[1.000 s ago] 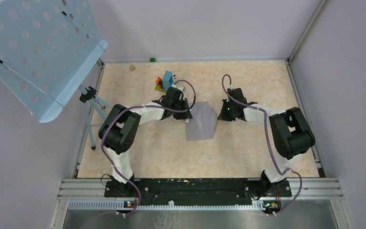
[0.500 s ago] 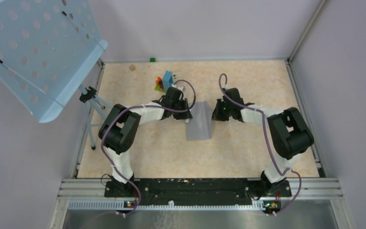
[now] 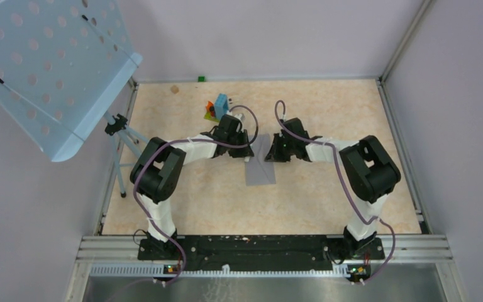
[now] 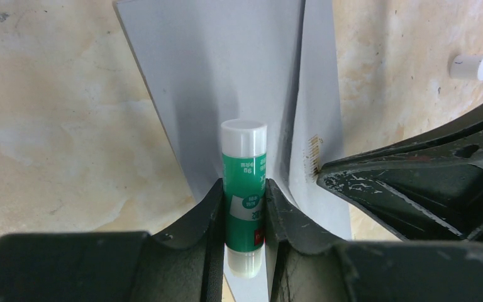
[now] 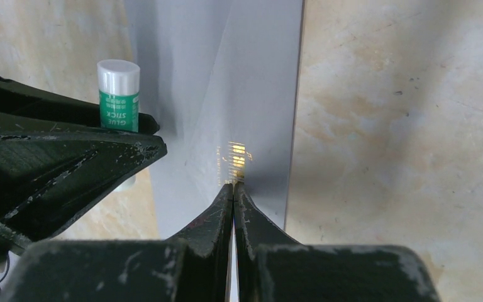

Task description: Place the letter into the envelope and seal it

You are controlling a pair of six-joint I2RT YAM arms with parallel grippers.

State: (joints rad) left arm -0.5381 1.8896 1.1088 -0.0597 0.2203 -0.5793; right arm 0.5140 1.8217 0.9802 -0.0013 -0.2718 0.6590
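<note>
The grey envelope (image 3: 261,171) lies at mid-table between both grippers; it also shows in the left wrist view (image 4: 214,75) and the right wrist view (image 5: 258,94). My left gripper (image 3: 247,153) (image 4: 244,207) is shut on a green glue stick with a white cap (image 4: 244,182) (image 5: 119,94), held over the envelope's left part. My right gripper (image 3: 269,153) (image 5: 233,189) is shut, its tips pressing on the envelope's flap, which is folded over towards the left. The letter is not in view.
A blue-orange-green block cluster (image 3: 217,107) sits behind the left gripper. A small white cap (image 4: 470,67) lies on the floor beside the envelope. A blue perforated panel on a tripod (image 3: 44,69) stands at the far left. Walls enclose the table.
My right gripper has moved left with the envelope's flap, folding it over, so the envelope looks narrower from above. The left gripper with the glue stick has stayed put.
</note>
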